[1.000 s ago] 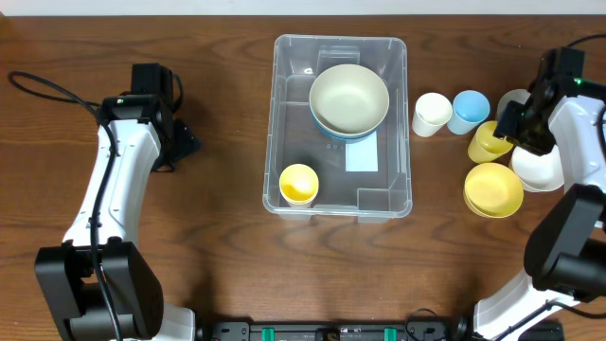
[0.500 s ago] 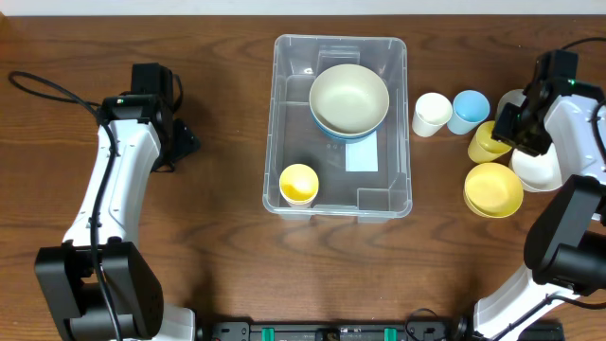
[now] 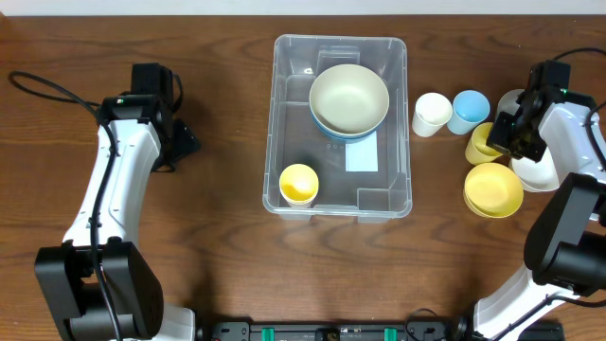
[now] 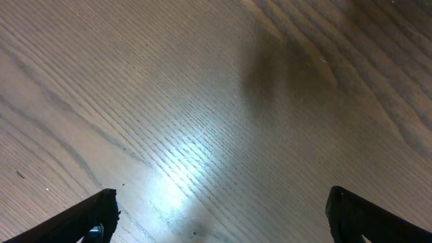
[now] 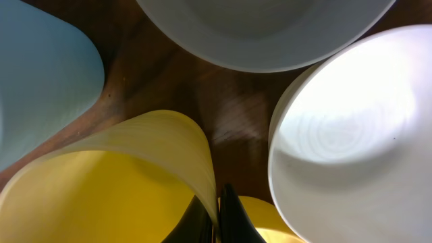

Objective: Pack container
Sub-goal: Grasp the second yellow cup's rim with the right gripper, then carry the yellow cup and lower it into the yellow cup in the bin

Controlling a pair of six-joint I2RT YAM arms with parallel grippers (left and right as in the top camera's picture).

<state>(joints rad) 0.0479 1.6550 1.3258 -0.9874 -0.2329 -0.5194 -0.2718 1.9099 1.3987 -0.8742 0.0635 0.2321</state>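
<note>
The clear container (image 3: 276,123) sits mid-table. Inside it are a cream bowl (image 3: 349,98) stacked on a blue one, a small yellow cup (image 3: 298,183) and a light blue label (image 3: 362,153). To the container's right, my right gripper (image 3: 507,134) is shut on the rim of another yellow cup (image 3: 481,144). In the right wrist view the thin wall of this yellow cup (image 5: 121,182) is pinched between the black fingers of the right gripper (image 5: 217,202). My left gripper (image 3: 180,142) hangs far left of the container. In its wrist view the left gripper (image 4: 219,209) is open over bare wood.
Near the held cup stand a white cup (image 3: 431,114), a light blue cup (image 3: 470,110), a yellow bowl (image 3: 492,188), a white bowl (image 3: 538,170) and a pale bowl (image 3: 514,98) behind. These crowd the right wrist view: blue cup (image 5: 40,81), white bowl (image 5: 351,135).
My right gripper's jaws have closed onto the yellow cup's rim, and the cup has shifted slightly left. The left arm has not moved.
</note>
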